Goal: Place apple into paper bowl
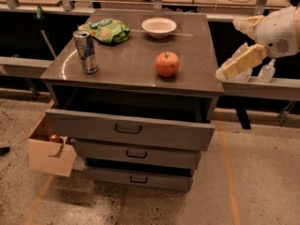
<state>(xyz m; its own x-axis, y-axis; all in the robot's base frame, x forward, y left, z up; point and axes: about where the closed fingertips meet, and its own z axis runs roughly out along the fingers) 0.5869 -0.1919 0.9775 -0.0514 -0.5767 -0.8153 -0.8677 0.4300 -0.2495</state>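
- Only the one camera view here. The round red-orange apple (167,63) sits stem-up on the top of the grey metal drawer cabinet (126,69), right of the middle and toward the front edge.
- The small white paper bowl (159,26) is empty, at the back of the same top, behind the apple and well apart from it.
- Also up there: a crumpled green snack bag (108,30) and a silver drink can (86,51), both off to the left.
- The robot's pale two-finger gripper (230,48) hangs out past the cabinet's right edge, clear of the apple. Its claw looks spread and is carrying nothing.
- My guess on handling: the apple is firm and fairly hefty, with smooth skin, and it'll roll if nudged. I'd pinch it across the widest part, from above.
- The bowl looks light and flimsy, so I'd lower the apple into the middle. Catching the rim could tip or shove it.
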